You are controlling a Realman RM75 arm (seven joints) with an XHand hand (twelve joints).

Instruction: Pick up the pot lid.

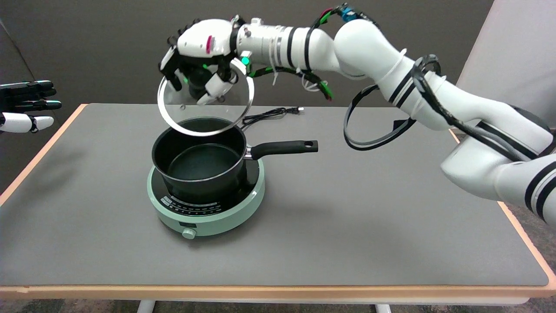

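Note:
A round glass pot lid (234,114) with a metal rim hangs tilted in the air above the back of the pot. My right hand (200,61) grips it by its black knob, fingers curled around the knob from above. The lid's lower edge is just over the pot's far rim; whether they touch I cannot tell. The black pot (197,163) with a long black handle (284,148) pointing right stands uncovered on a pale green induction cooker (208,215) at the table's middle left.
The cooker's black power cord (271,114) lies on the grey table (369,217) behind the pot. The idle left hand (26,111) hangs at the left edge. Loose cables loop under the right arm.

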